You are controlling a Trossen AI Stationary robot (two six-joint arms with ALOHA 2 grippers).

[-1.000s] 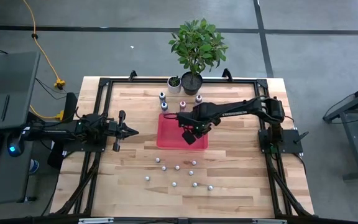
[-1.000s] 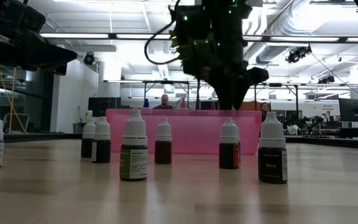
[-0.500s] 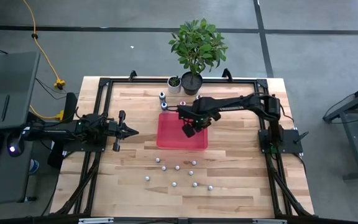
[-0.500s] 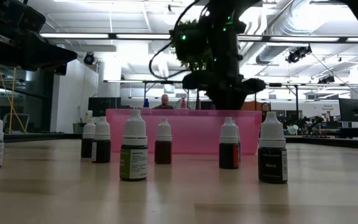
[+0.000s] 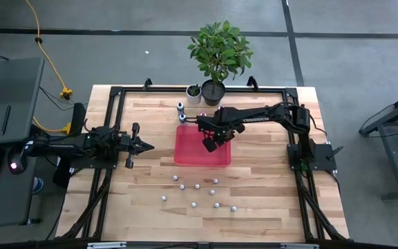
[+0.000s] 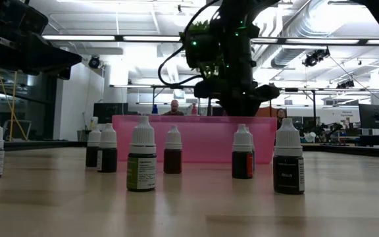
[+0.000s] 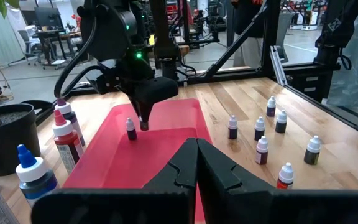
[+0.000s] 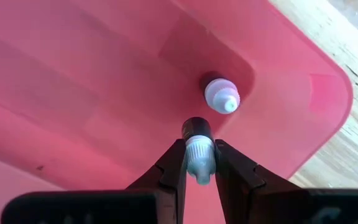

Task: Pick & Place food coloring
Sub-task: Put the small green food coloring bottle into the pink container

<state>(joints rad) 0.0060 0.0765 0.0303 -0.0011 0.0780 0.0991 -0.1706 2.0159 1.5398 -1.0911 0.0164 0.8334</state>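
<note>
Currently the right gripper (image 8: 199,163) is over the far part of the red tray (image 5: 192,155), fingers closed on a small food coloring bottle (image 8: 198,151), pinching it at the white cap, dark body pointing down toward the tray floor. In the left wrist view that held bottle hangs just above the tray surface; contact with the floor can't be told.

One more bottle (image 8: 220,96) already stands upright inside the tray, near a rounded corner, just beside the held one but not touching.

Left gripper (image 5: 144,146) sits parked over the table (image 5: 268,207), left of the tray, fingers pressed together, nothing between them.

Remaining small bottles (image 5: 197,186) are scattered upright on the wood on the near side of the tray, well apart from each other; low view shows them in front of the tray wall.

Larger dropper bottles (image 7: 67,134) with red and blue tips stand beside the tray's far-left corner, next to the black plant pot (image 5: 213,93) and small white pot (image 5: 193,93).
</note>
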